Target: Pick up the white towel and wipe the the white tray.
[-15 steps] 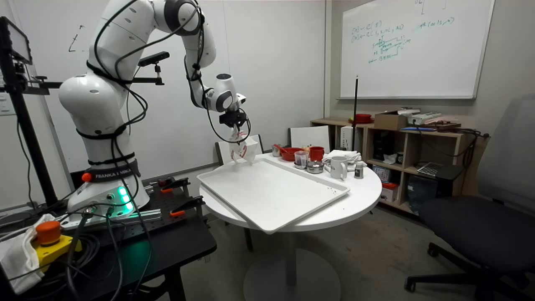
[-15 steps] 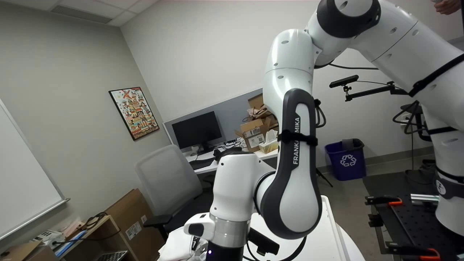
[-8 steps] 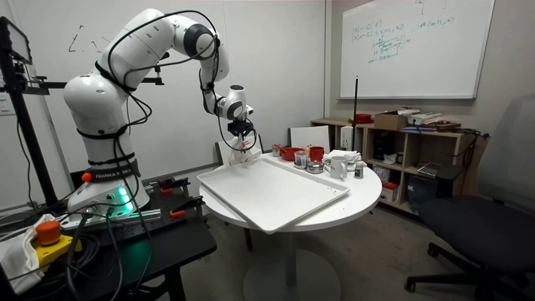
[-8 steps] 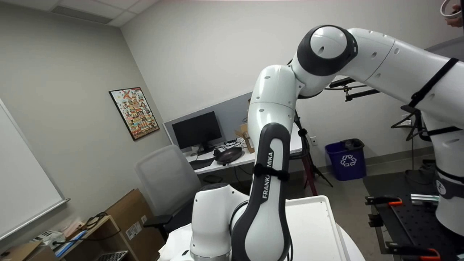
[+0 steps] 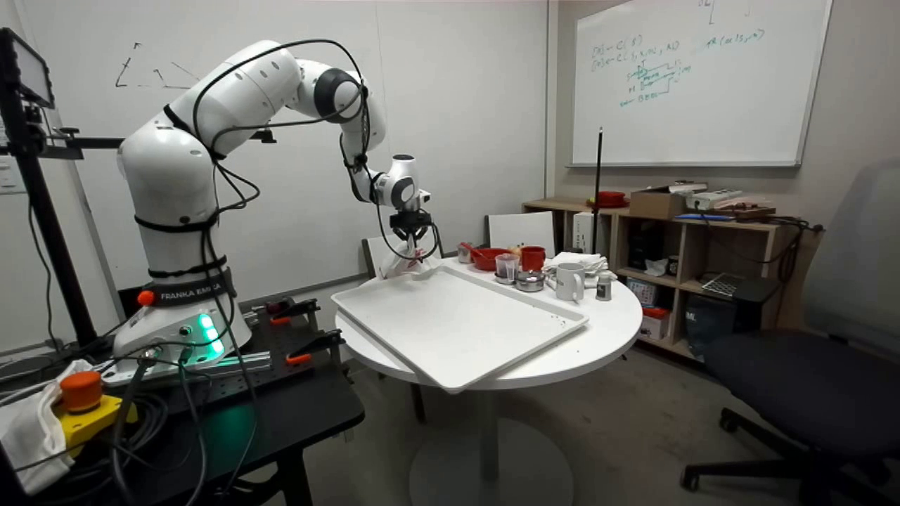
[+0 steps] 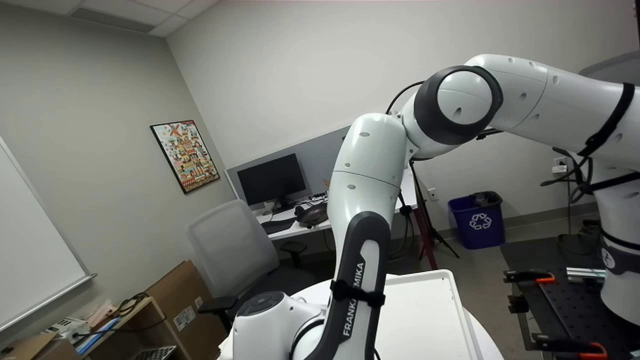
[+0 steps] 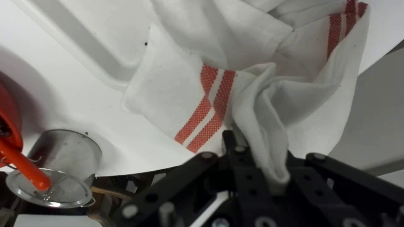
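Note:
The white towel with red stripes [image 5: 409,263] hangs from my gripper [image 5: 412,235] at the far left corner of the white tray [image 5: 457,330] in an exterior view. In the wrist view my gripper [image 7: 262,154] is shut on a bunched fold of the towel [image 7: 170,85]. The towel's lower part spreads over the tray's corner and rim [image 7: 116,71] and onto the table beside it. A dark speck lies on the tray by the towel's edge. The tray also shows in an exterior view [image 6: 425,320], where the arm hides the gripper and towel.
A red pan [image 5: 490,258], red mug [image 5: 533,258], clear cup [image 5: 507,268], metal tin [image 5: 529,281], grey mug [image 5: 569,281] and folded white cloths [image 5: 590,263] stand along the table's far right side. A metal pot [image 7: 68,151] is near the towel. A chair [image 5: 522,233] stands behind.
The arm has come down and a little to the right in an exterior view, with the towel held. The towel's hanging part has sunk and bunched at the tray's far left corner.

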